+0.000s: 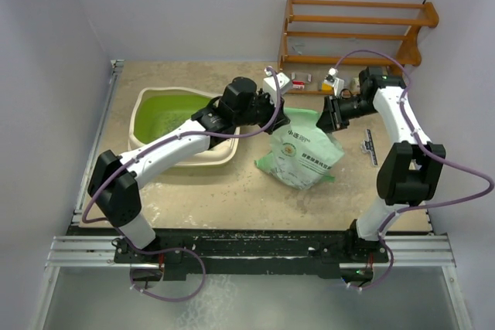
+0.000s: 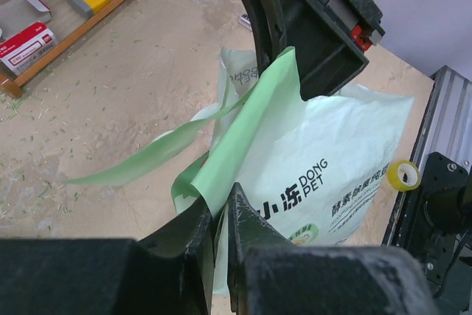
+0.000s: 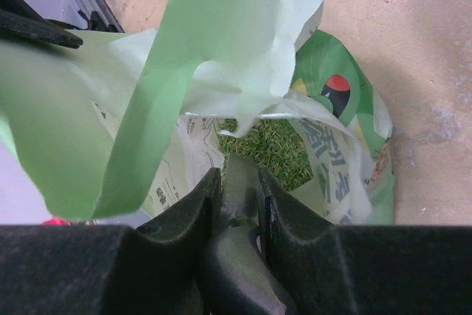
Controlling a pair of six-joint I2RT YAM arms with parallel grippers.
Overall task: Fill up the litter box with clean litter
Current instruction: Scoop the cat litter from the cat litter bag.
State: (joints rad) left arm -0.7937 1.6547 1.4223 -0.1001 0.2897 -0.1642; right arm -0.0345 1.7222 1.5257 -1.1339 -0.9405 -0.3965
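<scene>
The litter box (image 1: 147, 143), a cream tray with a lime-green inside, stands at the left of the table. Right of it stands a pale green printed bag (image 1: 303, 158) with its mouth open. My left gripper (image 2: 219, 215) is shut on a torn green flap of the bag's top edge (image 2: 243, 138); from above it (image 1: 272, 107) sits over the bag's left corner. My right gripper (image 3: 237, 175) hovers over the bag's mouth, shut on a dark grey tool (image 3: 240, 182) that points down at the litter (image 3: 269, 149), green pellets inside the bag.
A wooden rack (image 1: 356, 32) with small boxes (image 2: 26, 42) stands at the back right. A yellow tape roll (image 2: 403, 175) lies by the metal rail at the near edge. A dark flat item (image 1: 370, 147) lies right of the bag. Stray litter dusts the tabletop.
</scene>
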